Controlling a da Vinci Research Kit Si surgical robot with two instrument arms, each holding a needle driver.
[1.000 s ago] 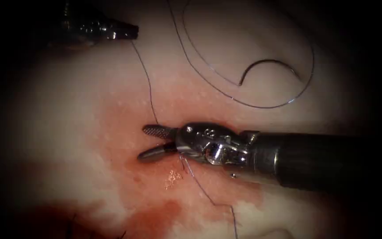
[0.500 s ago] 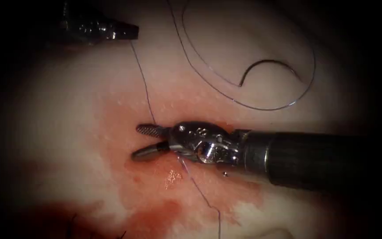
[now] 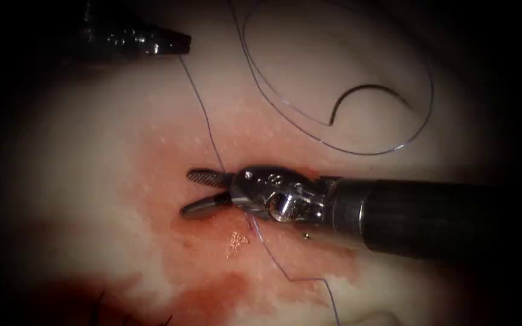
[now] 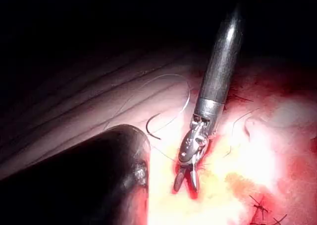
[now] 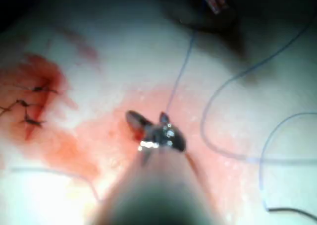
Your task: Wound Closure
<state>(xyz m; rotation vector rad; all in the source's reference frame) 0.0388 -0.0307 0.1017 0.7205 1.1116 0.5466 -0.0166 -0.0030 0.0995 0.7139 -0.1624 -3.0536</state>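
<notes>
The curved needle (image 3: 367, 92) lies loose on the pale tissue (image 3: 80, 157) at the upper right, held by neither tool and not in the tissue; it is also seen from the left wrist (image 4: 152, 127). My left tool (image 3: 183, 43) at the upper left is shut on the thread (image 3: 203, 118). That strand runs taut down to my right tool (image 3: 190, 194), whose jaws stand open over the red-stained patch with nothing gripped. The strand passes at the base of those jaws and comes out below (image 3: 273, 256). From the right wrist, the jaws (image 5: 147, 120) meet the thread (image 5: 177, 79).
A wide slack loop of thread (image 3: 285, 105) curls round the needle. Red fluid (image 3: 212, 290) pools toward the lower edge. Dark stitch ends (image 3: 101, 302) stand at the lower left; finished stitches (image 5: 29, 106) show on the closed cut. The right tool's shaft (image 3: 424, 217) spans the right side.
My right tool slid a little left, jaws staying open. The thread below it shifted and now bends to the right. The left tool and needle kept their places.
</notes>
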